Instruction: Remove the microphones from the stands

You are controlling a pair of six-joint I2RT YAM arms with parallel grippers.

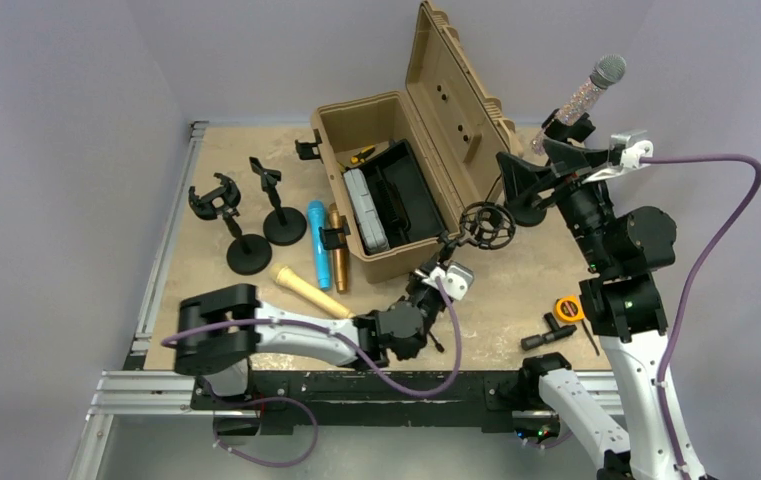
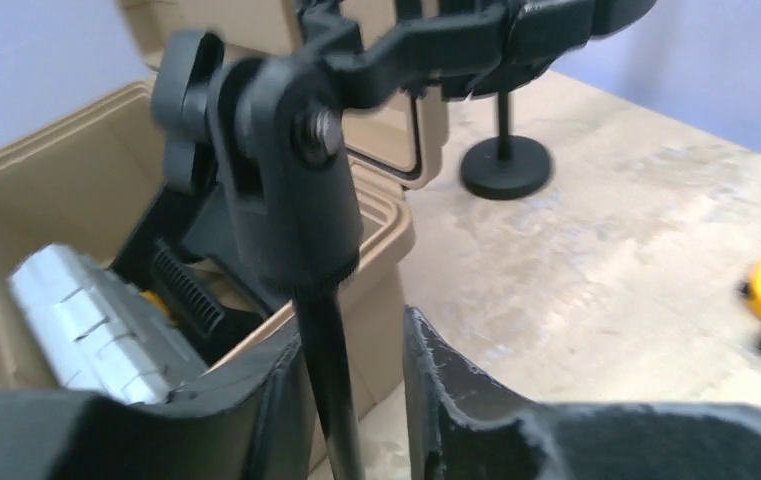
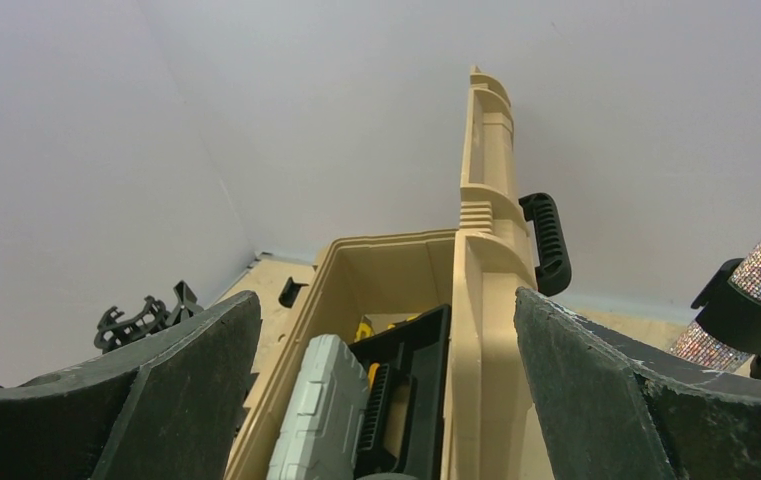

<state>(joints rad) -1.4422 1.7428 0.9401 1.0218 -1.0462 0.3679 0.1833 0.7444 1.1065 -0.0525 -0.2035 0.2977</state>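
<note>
**Microphone seated in its stand; right pincer wide, left pincer narrow around a second stand**

The glitter-bodied microphone [image 1: 588,92] is sitting in the clip of its stand [image 3: 746,318], head up and tilted away from the open tan toolbox [image 1: 396,190]. It is standing just beyond the toolbox's raised lid, on the lid's right side in the top view.

The right pincer [image 3: 386,300] is gaping wide and holding nothing. It is hanging beside that stand and pointing back across the toolbox; the microphone is showing only at the right edge of its wrist view, outside the fingers.

The left pincer [image 2: 351,335] is standing narrow at the toolbox's near right corner, straddling the thin rod of a shock-mount stand [image 2: 296,170]. One finger is lying close against the rod, and a gap is showing between the rod and the other finger, so the rod is not being clamped.

Left of the toolbox, a blue microphone [image 1: 317,243] and a brown one [image 1: 338,250] are lying side by side against its wall on the counter [image 1: 516,290]. A cream microphone [image 1: 306,290] is lying just nearer than these. A grey case [image 1: 366,210] is resting inside the toolbox.
</note>
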